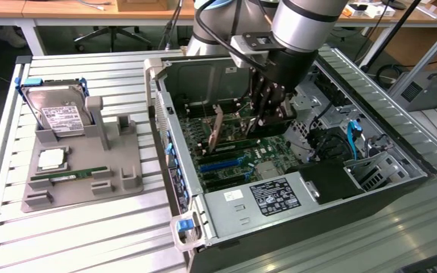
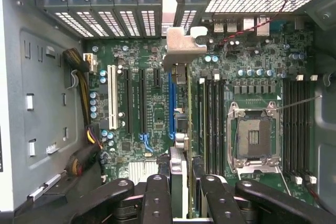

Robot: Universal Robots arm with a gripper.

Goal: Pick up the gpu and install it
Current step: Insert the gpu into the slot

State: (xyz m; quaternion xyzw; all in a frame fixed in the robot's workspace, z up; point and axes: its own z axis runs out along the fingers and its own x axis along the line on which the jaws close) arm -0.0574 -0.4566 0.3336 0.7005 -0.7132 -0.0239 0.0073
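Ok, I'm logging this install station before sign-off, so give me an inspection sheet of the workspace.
Surface: slatted metal table carrying an open computer case and a grey parts holder.
Job's things: gpu held edge-on above the motherboard slots.
Clutter: hard drive, memory stick and a square chip on the holder.
Grippers: gripper shut on the gpu inside the case.
Cables: blue cable in the case.
Surroundings: desks, office chair.

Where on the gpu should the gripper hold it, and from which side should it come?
Grip the gpu by its free long edge, from straight above the open computer case. The card stands on edge over the motherboard slots, and the gripper straddles that edge this way.
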